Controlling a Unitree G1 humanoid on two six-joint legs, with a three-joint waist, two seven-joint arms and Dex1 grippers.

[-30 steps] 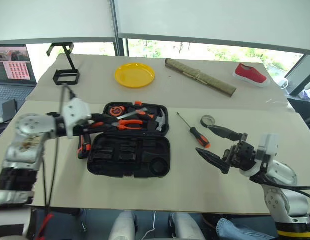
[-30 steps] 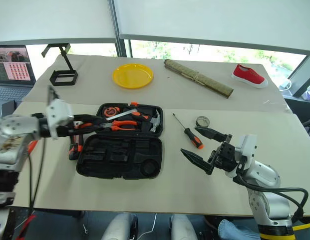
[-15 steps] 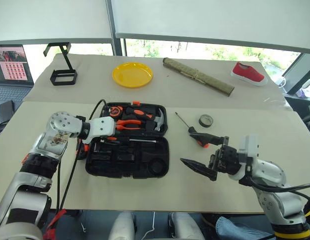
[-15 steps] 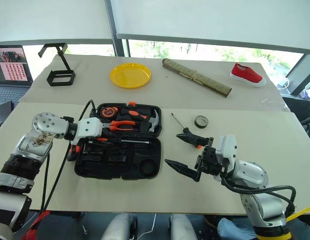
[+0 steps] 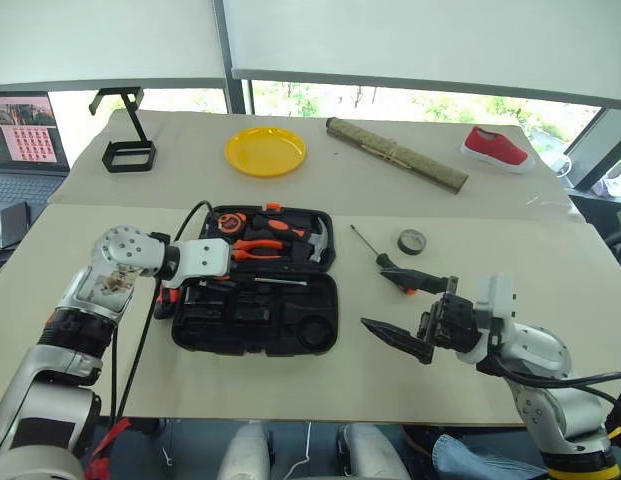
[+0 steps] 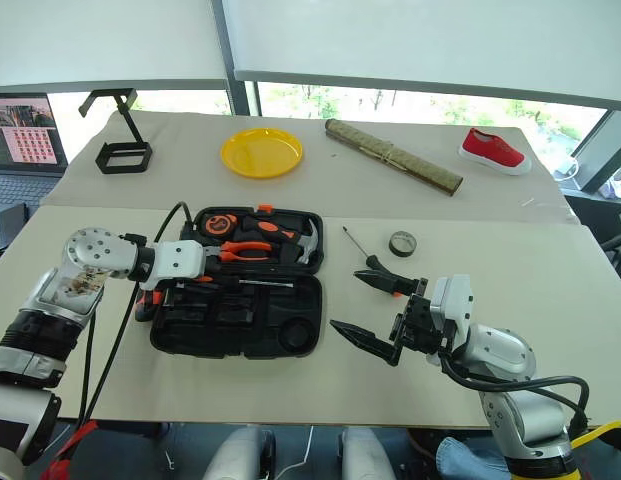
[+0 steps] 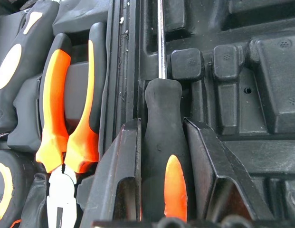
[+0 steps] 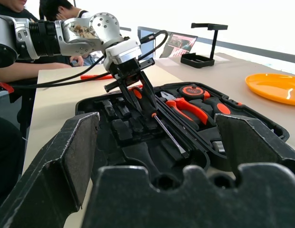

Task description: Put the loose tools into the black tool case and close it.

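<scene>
The open black tool case (image 5: 258, 318) sits left of centre in the head views. The left gripper (image 5: 212, 281) is clenched on an orange-and-black screwdriver (image 7: 161, 156), handle between its fingers (image 7: 121, 175), shaft lying along the case's hinge line beside the pliers (image 7: 66, 109). The right gripper (image 5: 410, 310), lower right, is spread wide and holds nothing. Another screwdriver (image 5: 388, 262) and 1 tape roll (image 5: 412, 241) lie on the table (image 5: 490, 240), right of the case.
</scene>
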